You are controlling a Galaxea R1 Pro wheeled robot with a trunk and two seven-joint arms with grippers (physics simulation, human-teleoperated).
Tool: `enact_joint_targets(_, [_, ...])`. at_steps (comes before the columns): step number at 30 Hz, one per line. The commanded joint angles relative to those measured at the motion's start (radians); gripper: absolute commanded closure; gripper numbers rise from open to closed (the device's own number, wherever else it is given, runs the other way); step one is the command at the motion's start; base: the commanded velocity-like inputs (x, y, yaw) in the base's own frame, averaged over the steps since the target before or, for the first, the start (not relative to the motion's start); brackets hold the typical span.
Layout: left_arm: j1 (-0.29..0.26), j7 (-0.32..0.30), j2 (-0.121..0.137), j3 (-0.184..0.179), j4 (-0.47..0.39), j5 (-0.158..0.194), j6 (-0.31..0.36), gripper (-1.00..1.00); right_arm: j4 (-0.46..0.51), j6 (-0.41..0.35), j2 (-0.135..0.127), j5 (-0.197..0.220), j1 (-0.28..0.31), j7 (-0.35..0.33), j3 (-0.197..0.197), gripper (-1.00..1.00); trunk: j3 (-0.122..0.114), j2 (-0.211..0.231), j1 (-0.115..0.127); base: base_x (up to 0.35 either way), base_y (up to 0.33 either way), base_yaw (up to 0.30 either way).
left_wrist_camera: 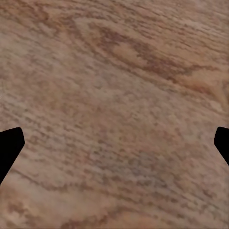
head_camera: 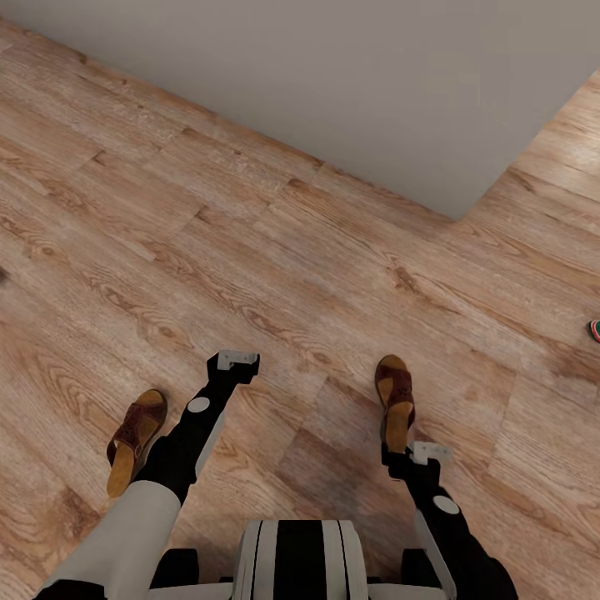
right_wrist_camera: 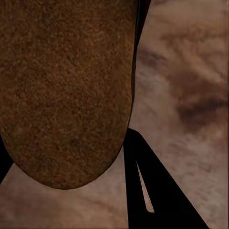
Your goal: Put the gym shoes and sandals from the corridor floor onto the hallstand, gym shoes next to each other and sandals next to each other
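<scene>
Two brown sandals lie on the corridor floor (head_camera: 275, 250). One sandal (head_camera: 136, 437) rests to the left of my left arm. The other sandal (head_camera: 396, 398) points away from me, and its heel sits in my right gripper (head_camera: 429, 452). In the right wrist view the tan footbed (right_wrist_camera: 67, 86) is close up, with my right gripper (right_wrist_camera: 71, 162) shut on its heel and a dark finger (right_wrist_camera: 157, 200) against its edge. My left gripper (head_camera: 237, 360) hangs open over bare planks, as the left wrist view (left_wrist_camera: 114, 148) also shows. A gym shoe's (head_camera: 594, 330) red and green tip peeks in at the right edge. The hallstand is out of view.
A plain grey wall (head_camera: 333, 75) runs across the top of the head view and ends in a corner at the right. Wood flooring continues past that corner. My white and black trunk (head_camera: 300, 558) sits at the bottom.
</scene>
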State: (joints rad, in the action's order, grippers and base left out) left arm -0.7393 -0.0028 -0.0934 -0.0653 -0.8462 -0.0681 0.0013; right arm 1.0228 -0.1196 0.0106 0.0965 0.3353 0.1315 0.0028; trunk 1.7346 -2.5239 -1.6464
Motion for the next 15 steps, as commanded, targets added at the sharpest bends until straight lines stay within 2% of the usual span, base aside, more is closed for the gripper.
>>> enact_joint_targets(1, [0.0, 0.0, 0.0, 0.001, -0.001, -0.007, 0.0, -1.0, 0.025, -0.021, 0.0, 0.014, 0.0, 0.005, 0.0, 1.0, 0.001, 0.0, 0.0, 0.0, 0.0, 0.0])
enact_joint_targets(5, [0.0, 0.0, 0.0, 0.001, -0.001, -0.005, 0.0, -1.0, 0.123, -0.072, 0.0, 0.014, -0.005, 0.005, -0.001, 1.0, 0.001, 0.0, 0.0, 0.0, 0.0, 0.0])
enact_joint_targets(15, [0.004, 0.0, 0.0, -0.001, -0.001, -0.004, 0.0, -1.0, 0.263, -0.097, -0.001, 0.014, -0.006, 0.006, -0.001, 1.0, -0.048, 0.002, 0.005, 0.0, 0.0, 0.0])
